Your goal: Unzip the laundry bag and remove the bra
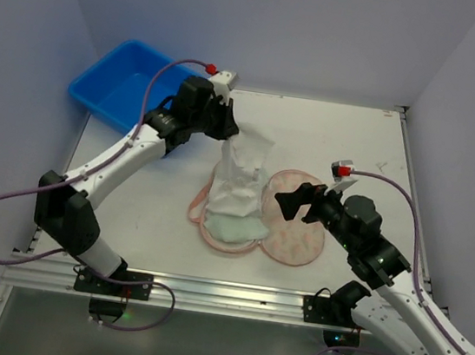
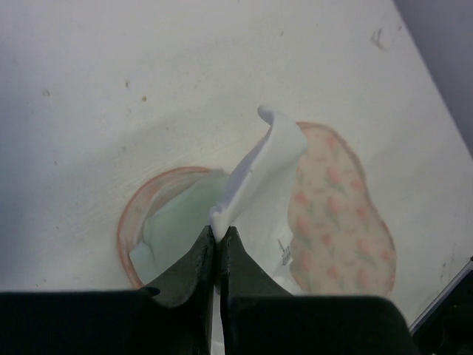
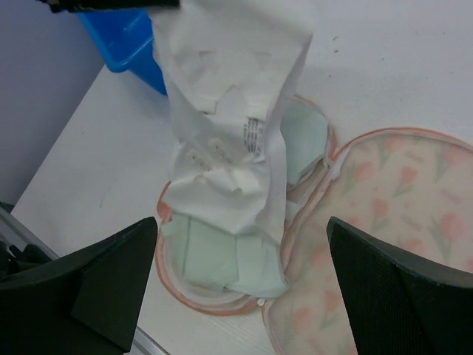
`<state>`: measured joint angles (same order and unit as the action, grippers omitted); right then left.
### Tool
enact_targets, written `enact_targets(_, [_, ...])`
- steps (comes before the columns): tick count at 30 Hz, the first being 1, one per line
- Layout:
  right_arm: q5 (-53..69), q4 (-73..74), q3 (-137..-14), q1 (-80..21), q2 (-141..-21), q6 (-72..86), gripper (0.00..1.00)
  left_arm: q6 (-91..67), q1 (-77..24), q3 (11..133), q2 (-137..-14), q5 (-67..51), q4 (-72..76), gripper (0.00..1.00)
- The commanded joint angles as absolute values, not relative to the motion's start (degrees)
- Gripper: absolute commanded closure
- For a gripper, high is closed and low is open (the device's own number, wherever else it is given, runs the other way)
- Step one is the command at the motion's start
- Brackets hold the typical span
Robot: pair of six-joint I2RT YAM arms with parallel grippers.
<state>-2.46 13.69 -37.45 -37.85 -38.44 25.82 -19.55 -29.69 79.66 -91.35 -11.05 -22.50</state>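
The laundry bag [image 1: 296, 231] lies unzipped, the bra [image 1: 240, 173] half out, pinched by the left gripper [image 2: 218, 234]; the right gripper [image 3: 240, 225] gapes wide.

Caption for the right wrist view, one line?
Left gripper holds the bra up from the open laundry bag; right gripper hovers open.

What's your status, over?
Left gripper shut on bra, held up, lower end in laundry bag. Right gripper open over bag's flap. Bag unzipped. Nothing in the way.
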Motion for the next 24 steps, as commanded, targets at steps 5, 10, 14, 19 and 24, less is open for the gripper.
enact_targets(5, [-8.4,11.7,-39.3,-37.8,-32.8,24.8,0.01,-20.2,-28.7,96.2,-83.1,-5.2,-23.6,1.00])
enact_targets(10, [-8.4,12.1,-40.0,-37.8,-32.3,24.6,0.01,-20.0,-24.4,111.1,-86.2,2.7,-27.4,1.00])
enact_targets(14, [-7.6,12.4,-40.3,-37.8,-33.0,24.6,0.01,-18.8,-18.1,120.7,-90.3,6.3,-28.7,1.00])
enact_targets(19, [-6.6,12.4,-40.1,-37.8,-34.1,24.8,0.01,-20.2,-9.2,125.7,-94.3,5.9,-24.6,1.00])
enact_targets(24, [-5.9,12.3,-40.3,-37.8,-35.3,24.3,0.01,-19.6,-3.3,124.9,-97.4,7.1,-20.6,1.00])
